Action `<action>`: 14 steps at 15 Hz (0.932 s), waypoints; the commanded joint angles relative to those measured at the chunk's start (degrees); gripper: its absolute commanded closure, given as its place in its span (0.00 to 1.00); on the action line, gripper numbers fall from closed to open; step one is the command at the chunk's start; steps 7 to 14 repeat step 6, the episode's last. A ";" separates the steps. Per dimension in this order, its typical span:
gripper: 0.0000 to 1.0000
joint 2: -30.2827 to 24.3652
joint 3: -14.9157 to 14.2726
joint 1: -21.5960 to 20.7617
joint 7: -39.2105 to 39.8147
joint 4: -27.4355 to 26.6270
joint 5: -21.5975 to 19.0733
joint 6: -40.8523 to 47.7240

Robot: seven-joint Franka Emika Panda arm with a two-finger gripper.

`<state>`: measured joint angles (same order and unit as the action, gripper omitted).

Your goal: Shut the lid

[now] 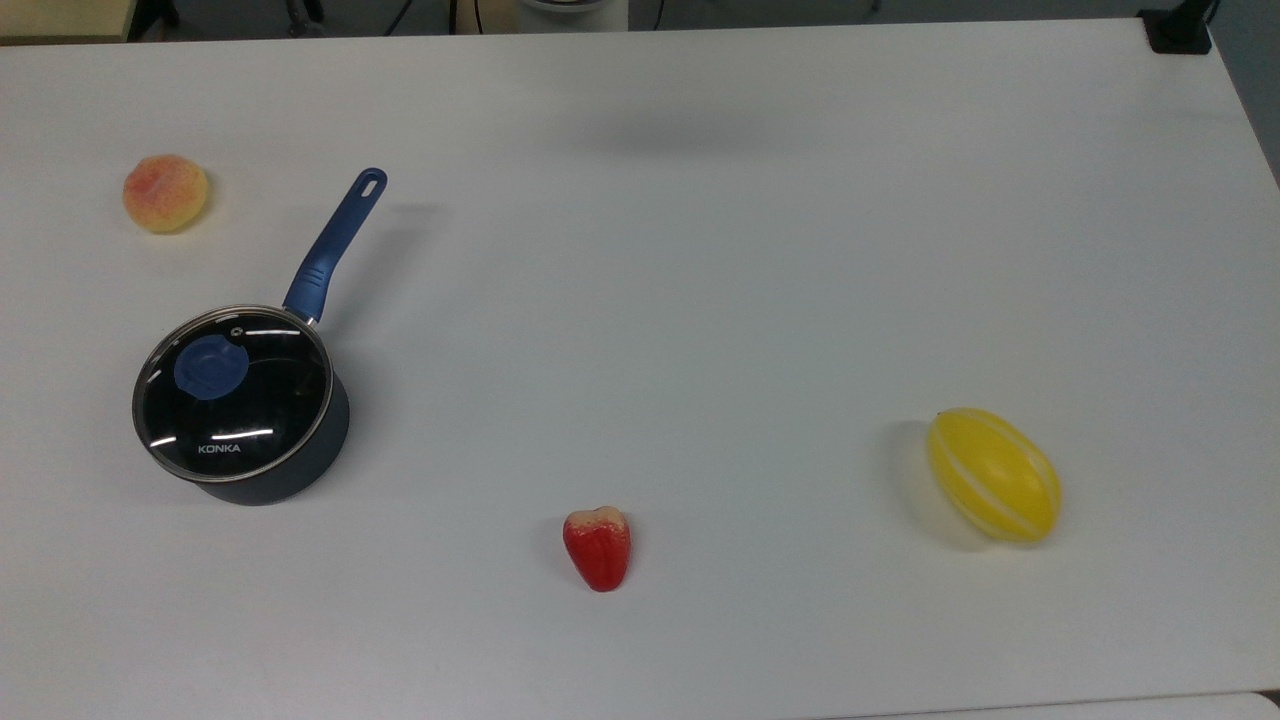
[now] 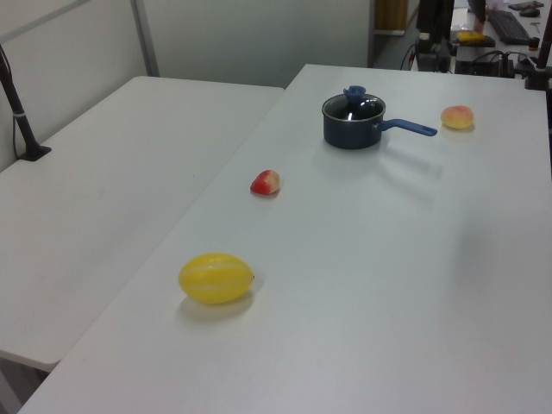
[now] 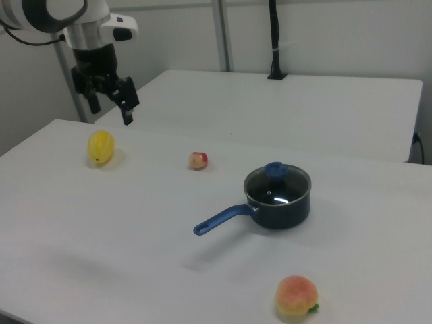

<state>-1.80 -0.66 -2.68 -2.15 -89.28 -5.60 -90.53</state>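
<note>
The round glass lid point(image 1: 262, 398) with a blue knob and white "KONKA" lettering lies flat on the black saucepan point(image 1: 305, 465), covering its mouth. The pan's blue handle point(image 1: 335, 245) points toward the top view's upper right. The lid point(image 2: 355, 104) and saucepan point(image 2: 350, 131) also appear far back on the table in the left view. In the right view the lid point(image 3: 283, 182) rests on the saucepan point(image 3: 287, 208). My gripper point(image 3: 110, 108) hangs high at the right view's upper left, well away from the pan, open with nothing between its fingers.
On the white table point(image 1: 700, 250) lie a peach point(image 1: 165, 193) beyond the pan, a red fruit point(image 1: 597, 548) near the front and a yellow melon point(image 1: 993, 488) at the top view's right. A second table point(image 2: 103, 172) adjoins in the left view.
</note>
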 commanded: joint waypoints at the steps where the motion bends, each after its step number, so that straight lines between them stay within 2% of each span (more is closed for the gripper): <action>1: 0.00 -0.57 -0.04 -0.30 2.15 -2.04 3.93 -6.14; 14: 0.00 -0.66 -0.04 -0.22 2.33 -2.22 3.84 -6.15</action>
